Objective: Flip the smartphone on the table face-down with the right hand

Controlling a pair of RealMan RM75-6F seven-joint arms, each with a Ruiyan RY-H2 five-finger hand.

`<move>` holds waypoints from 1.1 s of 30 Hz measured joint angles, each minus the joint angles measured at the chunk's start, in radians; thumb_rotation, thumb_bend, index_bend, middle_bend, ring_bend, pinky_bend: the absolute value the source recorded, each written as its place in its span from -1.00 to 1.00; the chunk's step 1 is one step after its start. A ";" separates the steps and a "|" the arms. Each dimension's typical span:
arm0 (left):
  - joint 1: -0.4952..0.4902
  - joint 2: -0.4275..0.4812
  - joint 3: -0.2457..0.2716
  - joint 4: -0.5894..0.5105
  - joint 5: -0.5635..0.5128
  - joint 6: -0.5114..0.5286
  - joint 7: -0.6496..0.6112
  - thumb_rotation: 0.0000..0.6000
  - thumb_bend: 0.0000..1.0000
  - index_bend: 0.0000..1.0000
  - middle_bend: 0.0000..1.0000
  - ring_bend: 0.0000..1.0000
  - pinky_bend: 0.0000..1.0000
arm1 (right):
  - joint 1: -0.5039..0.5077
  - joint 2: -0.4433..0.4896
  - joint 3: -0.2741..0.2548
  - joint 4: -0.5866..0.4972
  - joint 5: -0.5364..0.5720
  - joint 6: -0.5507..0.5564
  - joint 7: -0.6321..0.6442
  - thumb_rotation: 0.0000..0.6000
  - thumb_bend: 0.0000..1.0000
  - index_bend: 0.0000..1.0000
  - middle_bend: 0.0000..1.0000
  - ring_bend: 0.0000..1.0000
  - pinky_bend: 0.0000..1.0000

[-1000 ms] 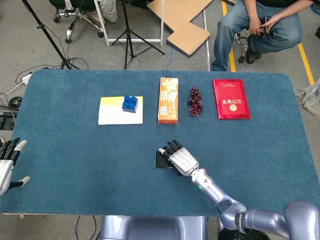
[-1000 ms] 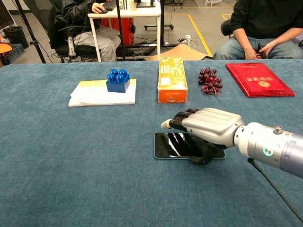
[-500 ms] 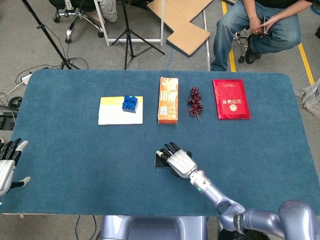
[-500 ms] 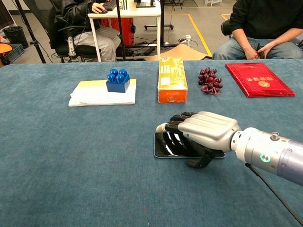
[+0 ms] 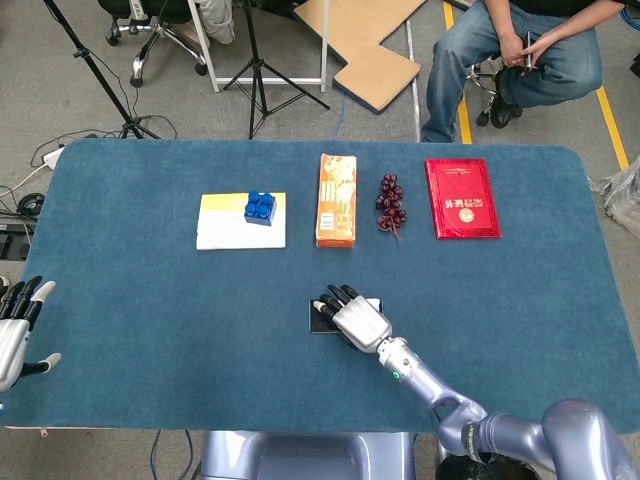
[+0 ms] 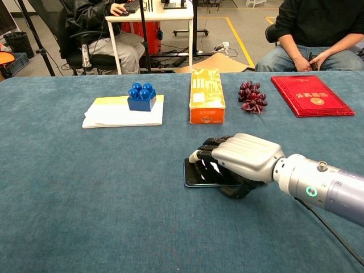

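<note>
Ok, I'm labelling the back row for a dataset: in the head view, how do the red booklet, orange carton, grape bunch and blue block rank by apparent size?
Largest to smallest in the head view:
1. red booklet
2. orange carton, narrower but longer, so close to the booklet
3. grape bunch
4. blue block, near the grapes in size; unsure

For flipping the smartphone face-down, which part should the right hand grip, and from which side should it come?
Probably the long edges, from above. The smartphone lies flat and screen up on the table, so only its thin sides offer purchase. The right hand already arches over it, thumb at the near edge.
</note>
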 measured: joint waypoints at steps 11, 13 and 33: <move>-0.001 0.002 0.001 -0.001 -0.001 -0.001 -0.002 1.00 -1.00 -1.00 -1.00 -1.00 -1.00 | -0.014 0.034 -0.013 -0.085 -0.008 0.012 0.095 1.00 0.44 -0.34 -0.38 -0.58 -0.44; -0.001 0.002 0.002 -0.002 0.000 -0.002 -0.001 1.00 -1.00 -1.00 -1.00 -1.00 -1.00 | -0.020 0.049 -0.012 -0.130 0.003 0.007 0.127 1.00 0.45 -0.34 -0.37 -0.57 -0.42; -0.004 0.005 0.004 -0.007 0.003 -0.003 -0.001 1.00 -1.00 -1.00 -1.00 -1.00 -1.00 | 0.021 0.088 0.156 -0.182 0.415 -0.108 0.135 1.00 0.36 -0.40 -0.45 -0.67 -0.47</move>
